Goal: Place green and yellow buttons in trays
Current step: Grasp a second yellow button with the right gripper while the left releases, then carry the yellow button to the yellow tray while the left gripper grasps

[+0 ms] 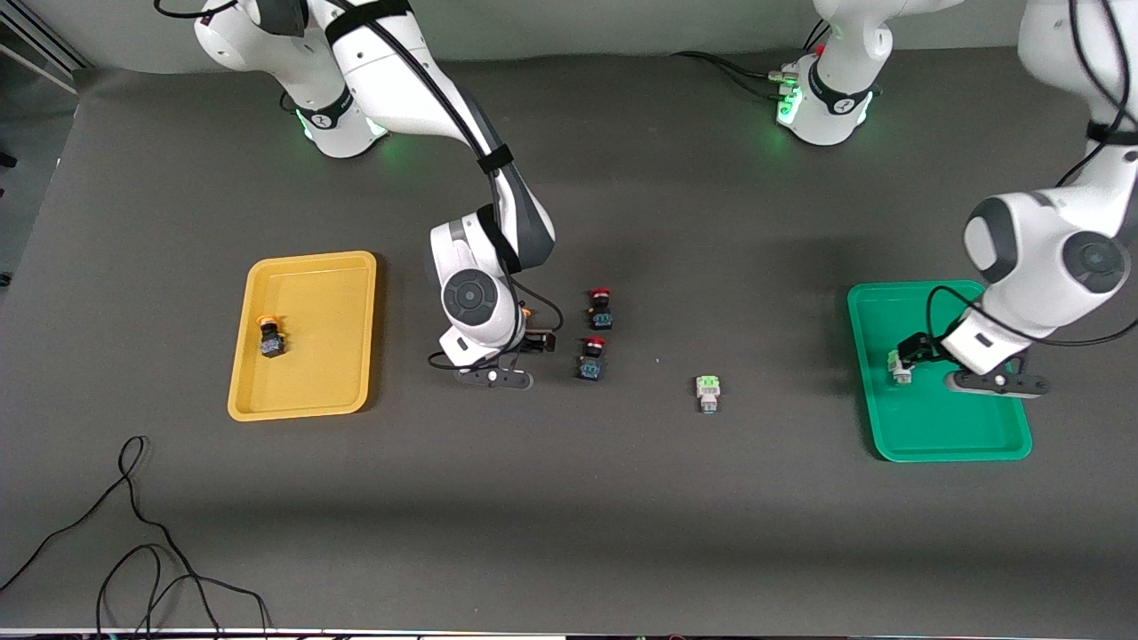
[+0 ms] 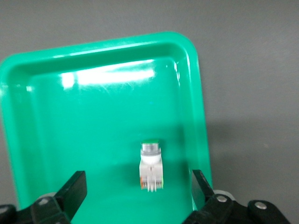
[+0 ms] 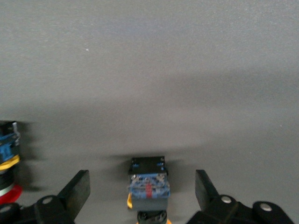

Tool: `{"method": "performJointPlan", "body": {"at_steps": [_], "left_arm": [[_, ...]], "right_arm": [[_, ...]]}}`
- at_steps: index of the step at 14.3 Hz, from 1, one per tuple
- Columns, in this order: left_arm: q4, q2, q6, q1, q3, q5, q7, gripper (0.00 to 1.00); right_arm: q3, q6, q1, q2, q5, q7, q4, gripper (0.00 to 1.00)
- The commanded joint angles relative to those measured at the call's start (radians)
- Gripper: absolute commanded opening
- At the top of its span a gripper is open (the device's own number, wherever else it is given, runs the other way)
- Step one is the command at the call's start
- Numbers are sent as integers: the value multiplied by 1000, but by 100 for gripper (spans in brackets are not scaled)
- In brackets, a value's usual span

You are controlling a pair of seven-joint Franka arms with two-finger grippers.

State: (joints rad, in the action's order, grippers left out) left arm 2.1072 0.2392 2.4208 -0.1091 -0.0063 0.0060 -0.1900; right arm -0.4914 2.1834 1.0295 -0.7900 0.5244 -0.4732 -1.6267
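Observation:
A yellow-capped button (image 1: pixel 271 338) lies in the yellow tray (image 1: pixel 307 267) toward the left side in the front view. A second yellow-capped button (image 3: pixel 148 189) lies on the table between the open fingers of my right gripper (image 3: pixel 141 191), which is beside the red buttons in the front view (image 1: pixel 536 342). A green-capped button (image 2: pixel 151 165) lies in the green tray (image 2: pixel 93 107), between the open fingers of my left gripper (image 2: pixel 138 186). The front view shows this gripper (image 1: pixel 911 351) over the green tray (image 1: pixel 942 436). Another green-capped button (image 1: pixel 708 393) lies on the table between the red buttons and the green tray.
Two red-capped buttons (image 1: pixel 601 308) (image 1: pixel 591 357) stand on the table beside the right gripper; one shows at the edge of the right wrist view (image 3: pixel 7 172). A black cable (image 1: pixel 133 533) loops near the table's front edge.

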Motion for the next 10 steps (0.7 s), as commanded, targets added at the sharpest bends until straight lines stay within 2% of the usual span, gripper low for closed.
{"method": "performJointPlan", "body": {"at_steps": [1,3,5,6,8,9,10], "left_arm": [[-108,-54,-197,28,-4,-18,55,100],[-168,-52,-249,89,-4,-18,104,100],[-179,-51,-244,170,-4,-18,205,100],[-181,-47,-243,219,-4,-18,265,100],[-184,-34,-227,323,-4,-12,398,100],[-187,-23,-215,365,-3,-8,452,100],[-187,-9,-192,399,-3,-3,504,100]], "right_arm": [[8,19,7,14,34,7,-28,98],[8,19,3,21,94,11,-51,85],[8,18,6,21,98,21,-59,70],[10,12,6,21,100,22,-62,58],[8,0,3,28,100,22,-70,10],[7,-8,4,41,100,22,-70,0],[4,-13,1,61,100,19,-73,0]]}}
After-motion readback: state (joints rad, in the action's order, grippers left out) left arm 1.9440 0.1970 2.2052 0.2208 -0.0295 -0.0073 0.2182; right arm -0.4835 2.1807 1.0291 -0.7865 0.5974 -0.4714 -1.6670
